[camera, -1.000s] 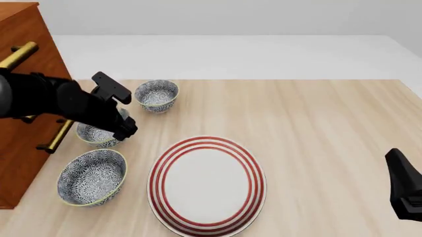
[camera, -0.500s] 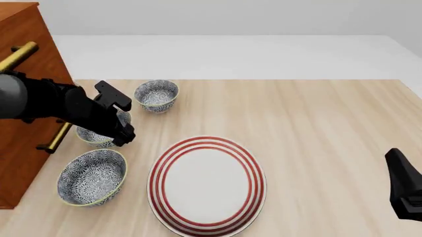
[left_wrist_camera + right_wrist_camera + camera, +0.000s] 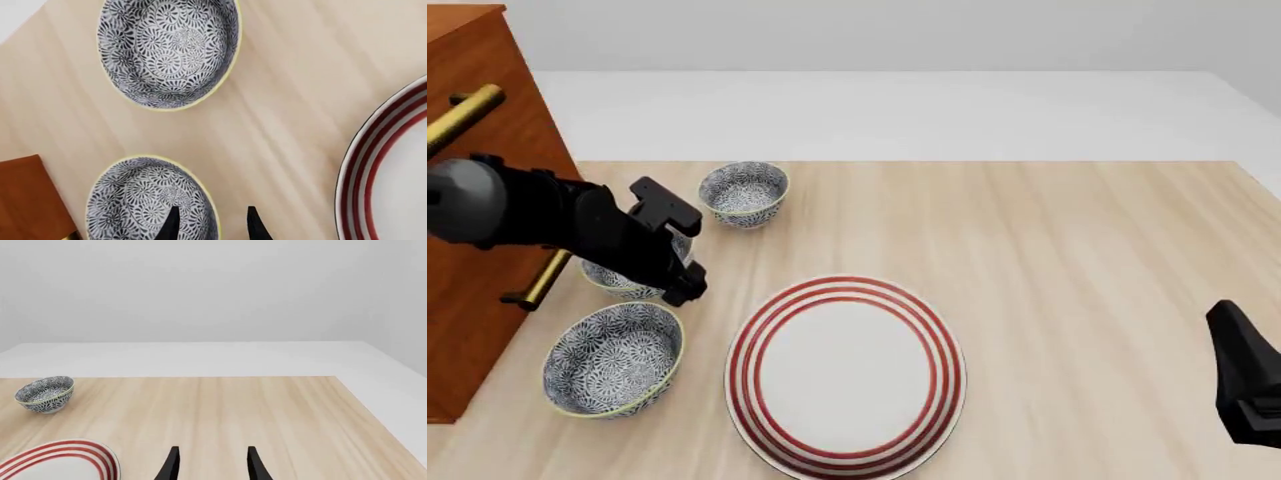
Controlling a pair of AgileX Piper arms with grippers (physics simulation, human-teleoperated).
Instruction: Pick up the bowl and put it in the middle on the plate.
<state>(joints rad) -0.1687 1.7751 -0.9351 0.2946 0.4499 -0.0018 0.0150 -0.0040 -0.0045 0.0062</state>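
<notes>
Bowl [image 3: 152, 202], blue-and-white floral, on wooden surface [image 3: 1068, 260]: rim between the parted left jaws [image 3: 210, 225], one finger inside, one outside; not lifted. Plate [image 3: 845, 375], red-ringed, near, on the outer finger's side. Two matching bowls nearby. Right jaws [image 3: 210, 465]: parted, holding nothing, well apart.

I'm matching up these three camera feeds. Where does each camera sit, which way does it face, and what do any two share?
Front view: fixed above and behind the arms, looking down at the plate and three bowls; both arms show.
Left wrist view: looks down over the middle bowl; open left tool straddles its rim.
Right wrist view: low, faces across the table; open right tool shows.
Shared: all three show the far bowl and the plate.
</notes>
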